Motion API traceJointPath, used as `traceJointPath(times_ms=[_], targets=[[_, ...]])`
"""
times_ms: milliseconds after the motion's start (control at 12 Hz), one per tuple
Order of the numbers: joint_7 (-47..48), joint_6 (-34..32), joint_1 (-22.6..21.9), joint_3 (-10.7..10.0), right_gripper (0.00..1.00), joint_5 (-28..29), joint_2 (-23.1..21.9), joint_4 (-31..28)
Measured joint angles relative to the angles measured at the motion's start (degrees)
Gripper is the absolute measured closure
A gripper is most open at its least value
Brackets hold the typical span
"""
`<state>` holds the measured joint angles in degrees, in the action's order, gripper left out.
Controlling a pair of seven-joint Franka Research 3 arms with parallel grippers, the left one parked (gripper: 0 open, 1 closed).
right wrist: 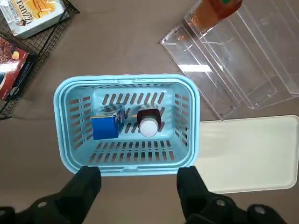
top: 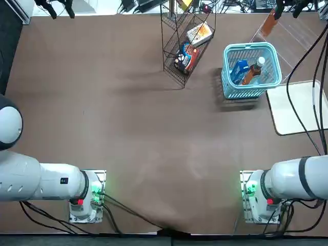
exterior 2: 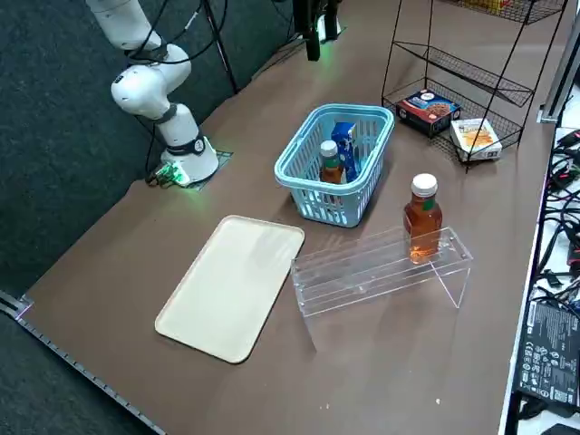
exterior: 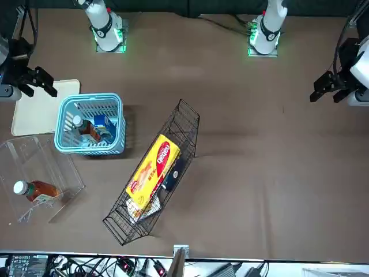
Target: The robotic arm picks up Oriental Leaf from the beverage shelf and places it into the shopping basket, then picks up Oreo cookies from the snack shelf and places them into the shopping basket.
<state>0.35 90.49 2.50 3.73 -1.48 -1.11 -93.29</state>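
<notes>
The turquoise shopping basket point(right wrist: 126, 82) stands on the brown table and holds two things side by side. One is a reddish-brown Oriental Leaf bottle point(right wrist: 148, 126) with a white cap. The other is the blue Oreo cookies box point(right wrist: 104, 127). My right gripper point(right wrist: 138, 184) hovers well above the basket's near rim, open, with nothing between its fingers. In the right side view the bottle point(exterior 2: 332, 164) and the box point(exterior 2: 345, 145) stand upright in the basket point(exterior 2: 299, 152). A second bottle of the same kind point(exterior 2: 422, 217) stands on the clear beverage shelf point(exterior 2: 381, 272).
The black wire snack shelf point(top: 177, 51) stands left of the basket and holds a cream-orange box point(top: 200, 34) and a red-and-black pack point(top: 185, 56). A cream tray point(exterior 2: 234, 288) lies flat near the basket and the acrylic stand. Black cables trail over the tray's side.
</notes>
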Motion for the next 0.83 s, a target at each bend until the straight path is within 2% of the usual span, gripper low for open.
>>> traceJointPath(times_ms=[833], targets=[[0.0,0.2,-0.1,0.0,0.0,0.0,0.5,0.0]])
